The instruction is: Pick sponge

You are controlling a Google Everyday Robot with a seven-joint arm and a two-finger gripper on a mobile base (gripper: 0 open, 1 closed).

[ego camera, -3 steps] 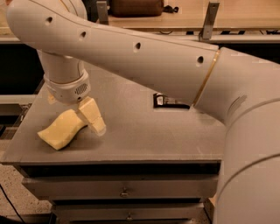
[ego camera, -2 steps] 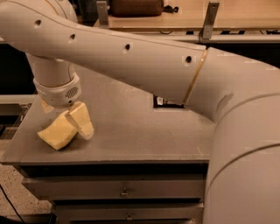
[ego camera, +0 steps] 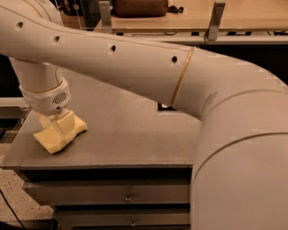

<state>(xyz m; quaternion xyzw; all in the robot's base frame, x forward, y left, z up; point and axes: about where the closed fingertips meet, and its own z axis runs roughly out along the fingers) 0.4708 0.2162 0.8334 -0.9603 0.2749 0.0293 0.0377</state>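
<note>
Directly under the gripper (ego camera: 56, 127): one sponge (ego camera: 49, 142), pale yellow, wavy-edged, flat on the grey tabletop (ego camera: 135, 139), close to the front corner on that side. Gripper down astride the sponge and touching it. About a third open and still closing; cannot tell whether anything is actually gripped.

Just above the gripper: one round wrist housing (ego camera: 42, 87) with one vent grille (ego camera: 60, 98).

Up and picture-right from there: one white arm (ego camera: 135, 63), filling most of the view. Counted on it: four dark holes, one gold ring (ego camera: 180, 76).

Well to picture-right of the gripper, on the same tabletop: one small dark item (ego camera: 160, 107), mostly hidden behind the arm, not identifiable.

Below the gripper, under the tabletop: two drawers, stacked. Upper drawer (ego camera: 90, 194) with one upper knob (ego camera: 128, 196); lower drawer (ego camera: 90, 219) with one lower knob (ego camera: 132, 221).

Far behind and above the gripper: one wooden shelf (ego camera: 252, 13), one brown bag (ego camera: 139, 6), two metal posts, nearer post (ego camera: 105, 15) and farther post (ego camera: 215, 20).

Below the gripper, on the floor at picture-left: one dark cable (ego camera: 8, 207).
</note>
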